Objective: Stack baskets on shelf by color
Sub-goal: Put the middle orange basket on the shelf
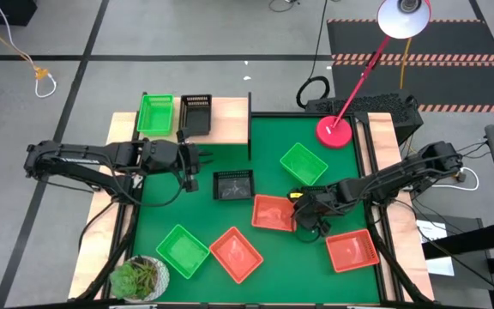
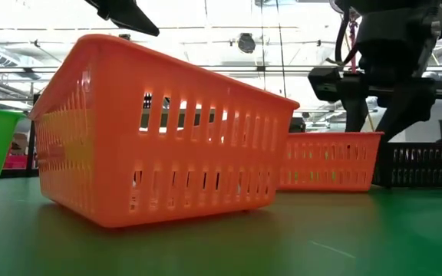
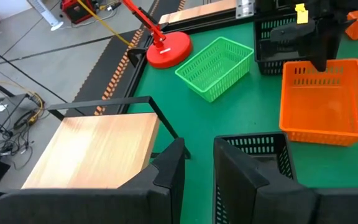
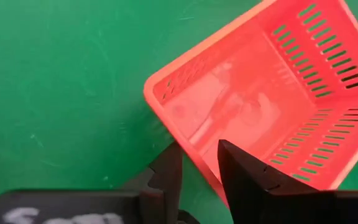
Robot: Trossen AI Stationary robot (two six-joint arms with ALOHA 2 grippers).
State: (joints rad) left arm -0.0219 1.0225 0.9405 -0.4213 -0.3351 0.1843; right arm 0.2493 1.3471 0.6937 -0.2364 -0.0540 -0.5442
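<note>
The wooden shelf (image 1: 230, 116) at the far left carries a green basket (image 1: 157, 113) and a black basket (image 1: 195, 113) side by side. My left gripper (image 1: 192, 167) hovers open just in front of the shelf, nothing between its fingers (image 3: 169, 168). A red-orange basket (image 1: 273, 212) sits flat on the green mat at the middle. My right gripper (image 4: 199, 146) is low over that basket's right-hand wall, open, with one finger outside the wall and one over the inside. My right gripper stands astride the rim of the red-orange basket's right-hand wall (image 4: 194, 158), slanting down from the table's right. Whether either finger touches the wall, I cannot tell. The basket rests level on the mat.
On the mat lie two black baskets (image 1: 232, 184), two green baskets (image 1: 303, 163) (image 1: 181, 249) and two more red-orange ones (image 1: 236, 254) (image 1: 351, 250). A potted plant (image 1: 140, 277) stands at the near left corner, a red lamp base (image 1: 335, 130) at the far right.
</note>
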